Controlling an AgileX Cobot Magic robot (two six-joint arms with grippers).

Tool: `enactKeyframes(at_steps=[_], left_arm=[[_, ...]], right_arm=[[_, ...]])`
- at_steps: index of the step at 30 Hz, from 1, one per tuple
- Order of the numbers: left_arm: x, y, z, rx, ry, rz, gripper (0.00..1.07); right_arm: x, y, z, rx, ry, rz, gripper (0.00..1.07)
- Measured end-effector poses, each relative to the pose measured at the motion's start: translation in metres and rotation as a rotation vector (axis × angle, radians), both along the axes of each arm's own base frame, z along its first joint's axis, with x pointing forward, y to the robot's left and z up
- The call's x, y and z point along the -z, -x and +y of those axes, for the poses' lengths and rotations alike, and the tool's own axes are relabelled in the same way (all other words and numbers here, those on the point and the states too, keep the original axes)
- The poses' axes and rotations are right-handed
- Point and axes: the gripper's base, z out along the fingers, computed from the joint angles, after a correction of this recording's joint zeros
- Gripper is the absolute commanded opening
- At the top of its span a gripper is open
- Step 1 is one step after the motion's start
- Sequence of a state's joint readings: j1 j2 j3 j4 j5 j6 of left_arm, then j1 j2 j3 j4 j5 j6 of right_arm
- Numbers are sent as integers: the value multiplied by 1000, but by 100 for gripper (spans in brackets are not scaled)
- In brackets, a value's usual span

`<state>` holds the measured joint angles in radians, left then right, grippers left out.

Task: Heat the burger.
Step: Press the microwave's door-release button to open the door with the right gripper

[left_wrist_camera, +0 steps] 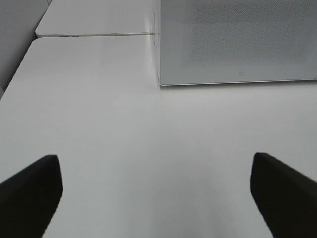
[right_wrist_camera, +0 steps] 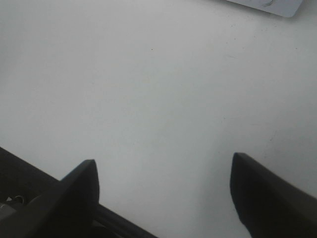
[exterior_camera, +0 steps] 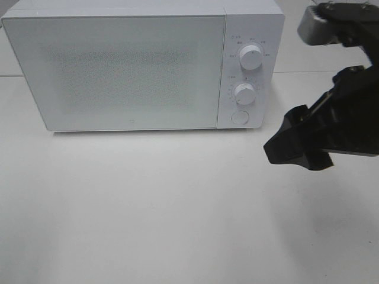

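The left pincer (left_wrist_camera: 154,163) hung open and empty over the counter (exterior_camera: 177,207), in front of the microwave (exterior_camera: 130,71). The right pincer (right_wrist_camera: 163,158), also open and empty, hung in front of the microwave's control panel, off to its side. The door (exterior_camera: 118,77) was shut. The burger appeared in no view; whether it sat inside could not be told. Recommended: approach the round button (exterior_camera: 239,116) below the knobs squarely and press without shoving the microwave.

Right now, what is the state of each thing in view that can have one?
White box-shaped microwave oven: door shut.
Left black gripper: open, holding nothing.
Right black gripper: open, holding nothing.
Burger: not in view.
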<state>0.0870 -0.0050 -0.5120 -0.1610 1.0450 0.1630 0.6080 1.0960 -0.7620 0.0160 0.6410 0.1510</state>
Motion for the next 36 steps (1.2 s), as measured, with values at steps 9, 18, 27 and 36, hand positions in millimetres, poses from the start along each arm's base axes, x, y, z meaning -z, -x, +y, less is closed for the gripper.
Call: enactKeyframes(at_steps=[9, 18, 27, 36], left_arm=[[0, 0, 0, 0, 0, 0, 98], [0, 0, 0, 0, 0, 0, 98], [0, 0, 0, 0, 0, 0, 98], [0, 0, 0, 0, 0, 0, 98]], right_arm=[[-31, 40, -35, -10, 44, -81, 80], [-31, 72, -74, 75, 90, -147, 78], [-19, 112, -110, 317, 62, -194, 76], [-3, 145, -123, 452, 19, -305, 76]])
